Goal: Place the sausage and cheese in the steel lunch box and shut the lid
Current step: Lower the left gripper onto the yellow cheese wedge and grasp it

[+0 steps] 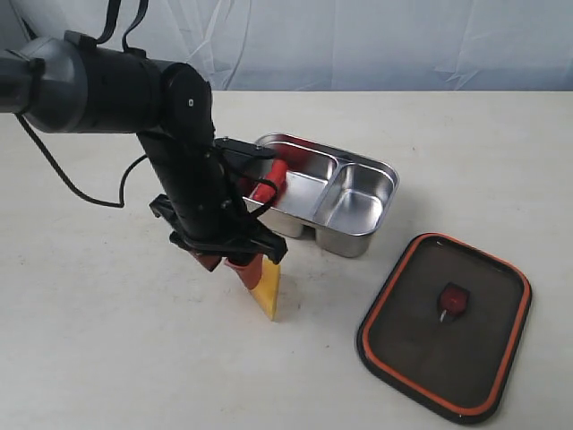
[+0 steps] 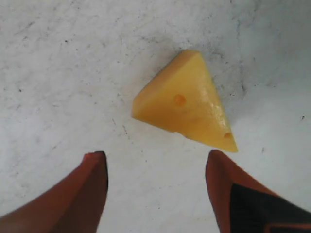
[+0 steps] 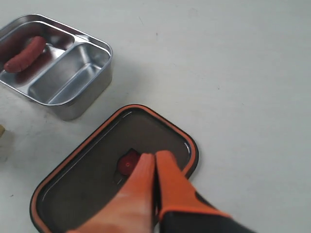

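Observation:
The yellow cheese (image 1: pixel 266 287) wedge lies on the table in front of the steel lunch box (image 1: pixel 354 204). My left gripper (image 1: pixel 235 262) hangs just above the cheese (image 2: pixel 187 104), open, with the wedge a little beyond its orange fingertips (image 2: pixel 96 167) and untouched. The red sausage (image 1: pixel 271 183) lies in the box's larger compartment, also seen as the sausage (image 3: pixel 24 54) in the right wrist view. The dark lid (image 1: pixel 445 324) rests on the table to the right, orange seal rim facing up. My right gripper (image 3: pixel 154 158) is shut and empty above the lid (image 3: pixel 87 184), near its red valve (image 3: pixel 127 164).
The left arm (image 1: pixel 188 170) leans over the box's near-left corner and hides part of it. The box's smaller compartment (image 3: pixel 73 73) holds nothing. The white tabletop (image 1: pixel 466 152) extends behind the box and to the front left.

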Robot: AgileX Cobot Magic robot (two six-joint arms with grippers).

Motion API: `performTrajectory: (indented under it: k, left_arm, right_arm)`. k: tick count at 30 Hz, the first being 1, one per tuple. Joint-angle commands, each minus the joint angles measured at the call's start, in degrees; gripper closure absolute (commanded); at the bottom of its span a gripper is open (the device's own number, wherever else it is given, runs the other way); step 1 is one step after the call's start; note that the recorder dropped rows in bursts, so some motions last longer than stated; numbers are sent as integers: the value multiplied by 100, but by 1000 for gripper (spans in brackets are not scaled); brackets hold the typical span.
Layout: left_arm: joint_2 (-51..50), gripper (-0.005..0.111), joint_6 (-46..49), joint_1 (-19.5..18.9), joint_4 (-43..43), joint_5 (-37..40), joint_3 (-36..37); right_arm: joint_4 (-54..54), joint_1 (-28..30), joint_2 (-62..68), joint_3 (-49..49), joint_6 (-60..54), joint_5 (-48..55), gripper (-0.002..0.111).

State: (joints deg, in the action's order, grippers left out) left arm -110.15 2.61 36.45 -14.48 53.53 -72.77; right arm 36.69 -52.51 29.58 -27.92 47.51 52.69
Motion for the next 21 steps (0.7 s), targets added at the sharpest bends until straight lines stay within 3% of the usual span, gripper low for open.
performTrajectory:
  k: [1,5,12,21]
  left_arm:
    - [20,47,-182,180,-169,-155,39]
    - [20,40,-441,377,-179,-406,39]
    - [-6,40,-1694,536,692,-524,39]
    - [-546,40,-1840,536,403,-621,39]
  right_arm:
    - [-2,-17,-35,16,-3,-47,108]
    - [-16,-17,-35,16,-3,-47,108]
    - [-34,-17,-35,16,-3,-47,108]
    - [-60,-17,-35,16,-3,-47,108]
